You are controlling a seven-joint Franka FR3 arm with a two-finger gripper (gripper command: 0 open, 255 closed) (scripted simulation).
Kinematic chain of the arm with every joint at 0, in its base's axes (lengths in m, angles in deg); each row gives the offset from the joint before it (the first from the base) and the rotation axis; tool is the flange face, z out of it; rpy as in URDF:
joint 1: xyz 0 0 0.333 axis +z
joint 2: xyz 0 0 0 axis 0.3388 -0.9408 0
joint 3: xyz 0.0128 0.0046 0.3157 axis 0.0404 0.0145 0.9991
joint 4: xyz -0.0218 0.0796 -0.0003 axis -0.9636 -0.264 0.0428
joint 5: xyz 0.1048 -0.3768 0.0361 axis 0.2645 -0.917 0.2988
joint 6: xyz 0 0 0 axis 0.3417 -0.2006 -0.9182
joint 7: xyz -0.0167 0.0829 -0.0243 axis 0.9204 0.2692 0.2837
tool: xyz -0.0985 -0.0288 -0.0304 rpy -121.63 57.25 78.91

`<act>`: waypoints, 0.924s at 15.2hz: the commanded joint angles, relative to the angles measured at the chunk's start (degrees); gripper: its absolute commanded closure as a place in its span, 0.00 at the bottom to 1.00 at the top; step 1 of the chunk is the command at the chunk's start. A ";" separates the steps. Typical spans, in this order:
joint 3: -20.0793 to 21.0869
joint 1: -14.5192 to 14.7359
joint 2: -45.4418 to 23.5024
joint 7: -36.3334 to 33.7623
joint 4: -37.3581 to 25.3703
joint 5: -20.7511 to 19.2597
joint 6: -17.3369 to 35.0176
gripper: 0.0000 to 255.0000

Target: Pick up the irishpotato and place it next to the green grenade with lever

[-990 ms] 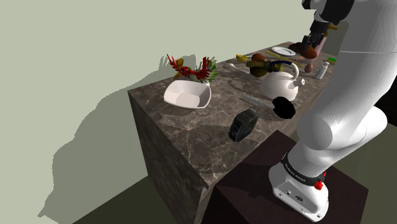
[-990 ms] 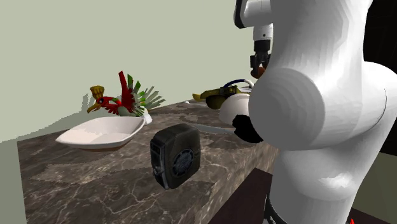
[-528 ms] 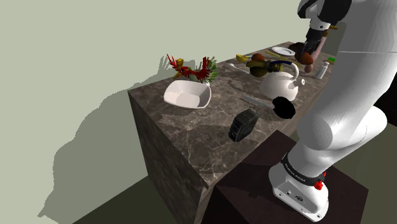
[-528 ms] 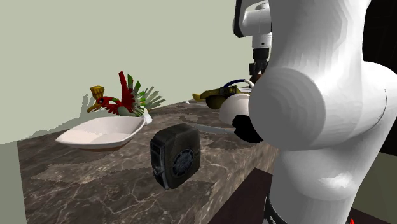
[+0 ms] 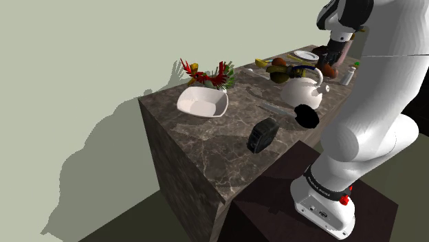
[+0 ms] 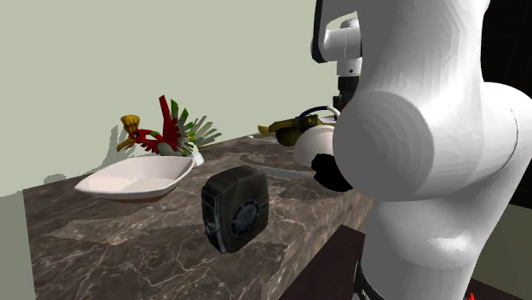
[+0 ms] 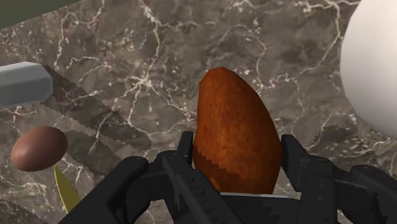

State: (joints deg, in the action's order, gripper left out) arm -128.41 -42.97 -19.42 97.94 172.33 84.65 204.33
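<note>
**Potato clamped over veined marble**

The black gripper is closed on the irishpotato, an oblong, rough-skinned, reddish-brown tuber with its tapered end poking out past the fingers. It hangs above the dark marble counter, whose surface is threaded with pale veins. A smooth brown egg lies below to one side and the rounded white teapot to the other. The olive-green grenade sits just beside that teapot.
</note>
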 commanded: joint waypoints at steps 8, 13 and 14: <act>1.43 -0.83 -2.81 1.35 3.66 2.48 5.89 1.00; 2.39 -1.50 -4.59 2.18 4.91 3.97 8.60 1.00; 2.39 -1.50 -4.59 2.18 4.92 3.97 8.60 1.00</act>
State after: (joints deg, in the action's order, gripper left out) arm -126.10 -44.33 -23.84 99.96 177.17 88.45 212.68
